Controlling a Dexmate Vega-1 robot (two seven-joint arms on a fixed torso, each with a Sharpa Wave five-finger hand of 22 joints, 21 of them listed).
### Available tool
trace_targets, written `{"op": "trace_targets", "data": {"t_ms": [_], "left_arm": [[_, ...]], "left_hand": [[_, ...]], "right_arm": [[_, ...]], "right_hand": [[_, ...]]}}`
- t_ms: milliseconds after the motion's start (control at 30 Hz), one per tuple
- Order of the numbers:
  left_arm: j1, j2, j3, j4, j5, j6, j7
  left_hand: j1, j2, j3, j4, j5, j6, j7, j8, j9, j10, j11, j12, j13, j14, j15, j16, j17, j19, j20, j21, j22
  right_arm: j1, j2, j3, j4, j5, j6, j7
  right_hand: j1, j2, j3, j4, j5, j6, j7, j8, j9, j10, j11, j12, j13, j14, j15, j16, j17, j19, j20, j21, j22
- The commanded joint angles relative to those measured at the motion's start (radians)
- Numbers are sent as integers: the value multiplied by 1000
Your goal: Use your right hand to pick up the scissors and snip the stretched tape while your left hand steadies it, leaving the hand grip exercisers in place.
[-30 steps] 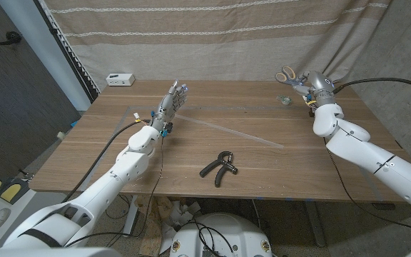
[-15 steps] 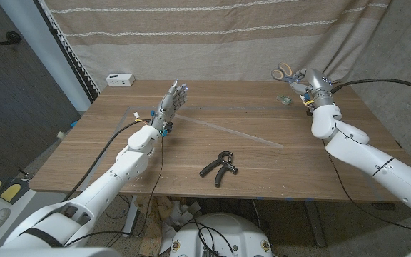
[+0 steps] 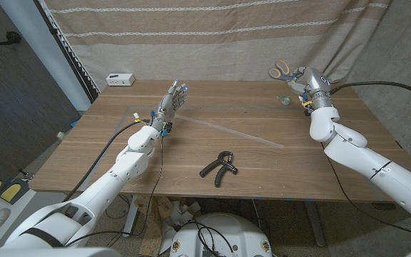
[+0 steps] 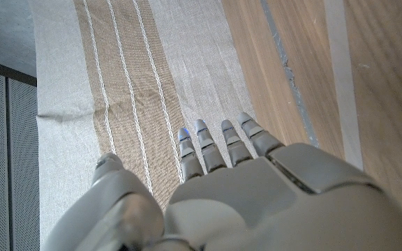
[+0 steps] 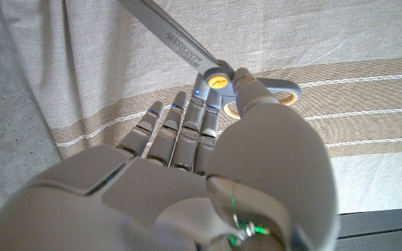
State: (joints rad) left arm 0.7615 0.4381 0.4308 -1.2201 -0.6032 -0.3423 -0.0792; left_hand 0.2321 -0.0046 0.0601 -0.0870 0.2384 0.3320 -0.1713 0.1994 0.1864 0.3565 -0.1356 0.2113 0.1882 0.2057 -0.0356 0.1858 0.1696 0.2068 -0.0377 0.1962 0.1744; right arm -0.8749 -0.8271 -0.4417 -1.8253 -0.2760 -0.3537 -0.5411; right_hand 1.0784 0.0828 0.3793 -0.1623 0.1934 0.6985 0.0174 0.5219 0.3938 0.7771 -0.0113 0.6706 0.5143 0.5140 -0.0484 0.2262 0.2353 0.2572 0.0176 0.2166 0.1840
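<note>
While the left hand (image 3: pixel 171 102) is standing over the far left part of the wooden tabletop (image 3: pixel 120 157), its fingers are reaching straight out toward the curtain (image 3: pixel 212 36) and are holding nothing, apart from one another; in the left wrist view the same hand (image 4: pixel 243 195) is showing its palm side with its fingertips (image 4: pixel 204 132) lined up against the striped cloth. A small white box (image 3: pixel 120 78) is sitting at the far left corner of the tabletop, well behind that hand. No container is standing on the tabletop that I can make out.

The stretched tape (image 3: pixel 227 130) is running as a pale, thin line from just beside the left hand, slanting toward the near right and ending around the middle right of the tabletop. The left hand is standing at the tape's far end; whether it is touching the tape I cannot tell. Near the front edge, just this side of the tape, a black hand grip exerciser (image 3: pixel 219 166) is lying with its handles spread.

Farther right, a small greenish thing (image 3: pixel 285 101), too small to tell what it is, is lying near the far right edge. Above it, the right hand (image 3: pixel 307 83) is raised off the tabletop and is grasping the scissors (image 3: pixel 281 71), whose orange-lined handles are pointing left toward the curtain. In the right wrist view the right hand (image 5: pixel 208 174) is pinching the scissors (image 5: pixel 215 73) near the pivot, the blades stretching away against the curtain. The scissors are well apart from the tape.
</note>
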Motion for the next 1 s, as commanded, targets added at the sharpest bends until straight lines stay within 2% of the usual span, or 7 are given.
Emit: {"op": "trace_targets", "data": {"t_ms": [33, 133, 167, 200, 300, 1000], "left_arm": [[-3, -4, -1, 12, -2, -6, -5], [-2, -5, -1, 12, -3, -8, -3], [-1, -5, -1, 11, -2, -7, -1], [0, -5, -1, 10, -2, -8, -1], [4, -4, -2, 5, -2, -7, 3], [12, -5, -4, 1, -2, -6, 15]], "left_hand": [[-11, -1, 0, -7, -5, 9, 0, 1, 3, 13, 0, 9, 4, 7, -101, 0, 6, -1, -50, -1, 3], [-12, -1, 0, -7, -5, 8, 2, 1, 3, 13, -1, 8, 4, 7, -101, 1, 6, -1, -50, -1, 3], [-12, -1, 0, -7, -6, 8, 2, 1, 3, 13, -1, 8, 4, 7, -101, 0, 6, -1, -50, -1, 3], [-12, -1, 0, -7, -6, 9, 1, 1, 3, 13, 0, 8, 4, 6, -101, 0, 6, -1, -50, -1, 3], [-12, -1, 0, -7, -6, 8, 1, 1, 3, 13, -4, 7, 4, 6, -101, 0, 6, -1, -50, -1, 3], [-15, 0, -1, -8, -6, 6, 1, 0, 3, 12, -2, 5, 4, 6, -101, 0, 6, -1, -50, -1, 3]], "right_arm": [[-15, 17, 13, 17, -26, 79, -37], [-19, 24, 16, 21, -30, 94, -48], [-20, 26, 17, 24, -32, 102, -54], [-22, 28, 18, 27, -33, 112, -58], [-25, 36, 19, 32, -41, 129, -72], [-38, 67, 36, 51, -67, 228, -118]], "right_hand": [[42, 33, -4, 2, 4, 96, -97, 4, -2, 181, -182, 6, -2, -7, -174, 9, 6, 5, -7, 1, 4], [45, 34, -5, 2, 4, 98, -98, 4, -3, 180, -183, 5, -3, -9, -176, 9, 7, 5, -8, 1, 5], [48, 34, -7, 1, 5, 108, -105, 7, -5, 179, -182, 6, -1, -10, -176, 9, 8, 5, -6, 1, 5], [51, 35, -12, 2, 5, 134, -124, 16, -9, 179, -182, 4, -3, -10, -176, 11, 11, 6, -10, 1, 5], [54, 38, -13, 3, 6, 145, -130, 19, -12, 179, -181, 4, -5, -6, -179, 14, 13, 8, -14, 2, 5], [70, 39, -24, 2, 9, 148, -126, 13, -29, 178, -179, 3, -7, 0, -182, 22, 23, 11, -20, 3, 6]]}}
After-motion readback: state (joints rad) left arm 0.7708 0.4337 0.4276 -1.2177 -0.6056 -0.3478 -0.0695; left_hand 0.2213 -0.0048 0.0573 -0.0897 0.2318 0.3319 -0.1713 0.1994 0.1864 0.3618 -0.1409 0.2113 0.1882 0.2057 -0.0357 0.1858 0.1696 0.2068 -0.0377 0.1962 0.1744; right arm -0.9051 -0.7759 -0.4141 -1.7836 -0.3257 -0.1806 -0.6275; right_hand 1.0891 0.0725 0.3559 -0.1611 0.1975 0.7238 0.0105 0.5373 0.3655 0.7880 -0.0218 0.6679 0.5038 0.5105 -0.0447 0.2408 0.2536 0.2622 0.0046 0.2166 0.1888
